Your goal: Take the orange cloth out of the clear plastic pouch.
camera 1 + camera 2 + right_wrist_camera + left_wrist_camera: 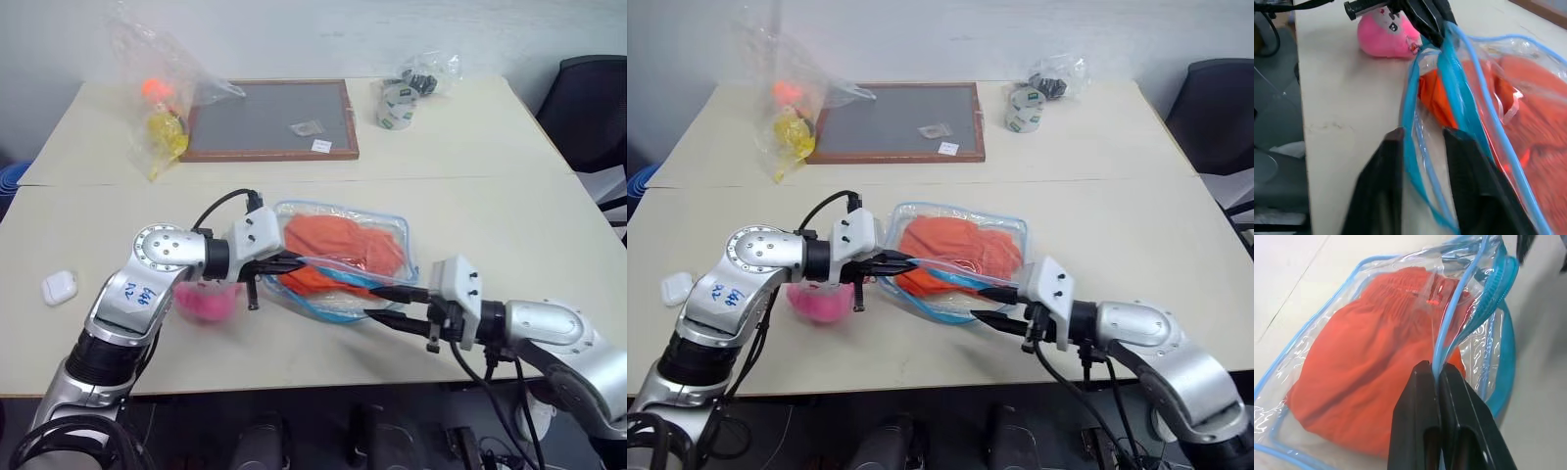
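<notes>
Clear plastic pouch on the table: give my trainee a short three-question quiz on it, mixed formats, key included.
1. True or false: the orange cloth lies inside the clear plastic pouch.
2. What do the left gripper jaws clamp? A) the cloth B) the pouch's blue-trimmed edge C) the pink plush toy
3. Fill in: the right gripper jaws stand on either side of the pouch's blue ____.

Key: 1 true; 2 B; 3 edge.
</notes>
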Motion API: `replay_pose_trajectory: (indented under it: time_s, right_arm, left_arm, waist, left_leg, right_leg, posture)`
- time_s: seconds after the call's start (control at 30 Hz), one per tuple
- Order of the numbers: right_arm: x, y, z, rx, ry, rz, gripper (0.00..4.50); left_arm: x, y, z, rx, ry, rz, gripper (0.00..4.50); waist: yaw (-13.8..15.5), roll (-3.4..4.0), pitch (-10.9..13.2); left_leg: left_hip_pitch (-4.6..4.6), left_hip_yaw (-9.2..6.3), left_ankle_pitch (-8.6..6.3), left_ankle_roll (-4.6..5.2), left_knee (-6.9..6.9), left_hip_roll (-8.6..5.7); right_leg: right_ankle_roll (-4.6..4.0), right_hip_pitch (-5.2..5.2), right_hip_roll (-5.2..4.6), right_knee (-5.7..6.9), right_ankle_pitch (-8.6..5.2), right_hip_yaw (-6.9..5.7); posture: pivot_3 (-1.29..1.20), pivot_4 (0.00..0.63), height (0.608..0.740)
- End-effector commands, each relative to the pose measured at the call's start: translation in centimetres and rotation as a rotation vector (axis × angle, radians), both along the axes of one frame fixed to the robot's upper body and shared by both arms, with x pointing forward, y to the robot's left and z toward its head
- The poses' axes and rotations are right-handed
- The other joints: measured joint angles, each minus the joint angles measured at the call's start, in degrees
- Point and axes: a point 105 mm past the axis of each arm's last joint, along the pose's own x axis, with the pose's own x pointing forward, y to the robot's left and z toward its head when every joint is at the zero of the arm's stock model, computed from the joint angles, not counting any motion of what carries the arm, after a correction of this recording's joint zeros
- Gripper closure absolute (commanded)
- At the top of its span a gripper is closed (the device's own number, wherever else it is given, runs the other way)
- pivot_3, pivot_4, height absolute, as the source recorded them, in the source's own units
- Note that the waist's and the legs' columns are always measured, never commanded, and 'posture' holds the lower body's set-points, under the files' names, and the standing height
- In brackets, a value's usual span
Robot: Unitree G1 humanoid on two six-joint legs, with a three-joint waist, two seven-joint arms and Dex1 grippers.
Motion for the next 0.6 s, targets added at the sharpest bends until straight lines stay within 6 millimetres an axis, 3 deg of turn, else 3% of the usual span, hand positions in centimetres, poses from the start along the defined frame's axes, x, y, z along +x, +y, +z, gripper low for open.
replay_pose_trajectory:
  time_s: [0.03,0.17,0.2,0.27,0.53,0.6]
  right_arm:
    - [1.9,1.0,-0.3,-0.079,-0.166,-0.048,4.33]
    - [3.8,1.0,-1.9,-0.269,-0.372,-0.08,4.44]
    - [4.2,0.7,-2.3,-0.321,-0.418,-0.087,4.26]
    - [4.9,0.2,-2.8,-0.383,-0.471,-0.111,3.88]
    - [6.5,-0.3,-3.0,-0.507,-0.651,-0.174,1.19]
    - [7.0,-0.3,-2.9,-0.523,-0.684,-0.192,1.19]
  left_arm:
    - [-0.8,-1.2,0.8,-0.043,-0.024,-0.005,4.5]
    - [-0.8,-1.9,1.2,-0.076,-0.028,0.019,4.5]
    - [-0.6,-2.1,1.3,-0.086,-0.028,0.029,4.5]
    - [-0.5,-2.3,1.4,-0.098,-0.027,0.036,4.5]
    - [-1.0,-3.1,1.7,-0.116,-0.026,0.014,4.5]
    - [-1.1,-3.4,1.8,-0.121,-0.027,0.006,4.5]
  waist:
    - [-0.06,0.0,0.0]
    - [0.1,0.0,0.0]
    - [0.05,0.0,0.0]
    - [-0.01,-0.01,0.0]
    - [-0.2,0.0,0.0]
    - [-0.26,0.0,0.0]
  left_leg:
    - [0.0,0.01,0.0,0.0,0.01,0.0]
    - [-0.02,-0.01,0.01,-0.01,0.03,-0.03]
    - [-0.02,-0.01,0.01,-0.01,0.03,-0.04]
    - [-0.02,0.01,0.01,-0.01,0.03,-0.04]
    - [-0.01,0.01,0.04,-0.08,0.02,0.01]
    - [-0.01,0.01,0.05,-0.08,0.02,0.01]
  right_leg:
    - [0.0,0.01,0.0,0.0,0.0,0.0]
    - [0.0,0.01,-0.01,-0.01,0.0,0.0]
    - [0.0,0.01,-0.03,-0.02,0.0,0.01]
    - [0.0,0.01,-0.02,-0.03,0.0,0.01]
    - [0.0,0.01,0.03,-0.02,0.0,0.01]
    - [0.0,0.01,0.03,-0.02,0.0,0.01]
  posture:
    - [0.0,0.15,0.74]
    - [0.0,0.15,0.74]
    - [0.0,0.15,0.74]
    - [0.0,0.15,0.74]
    - [0.0,0.15,0.74]
    - [0.0,0.15,0.74]
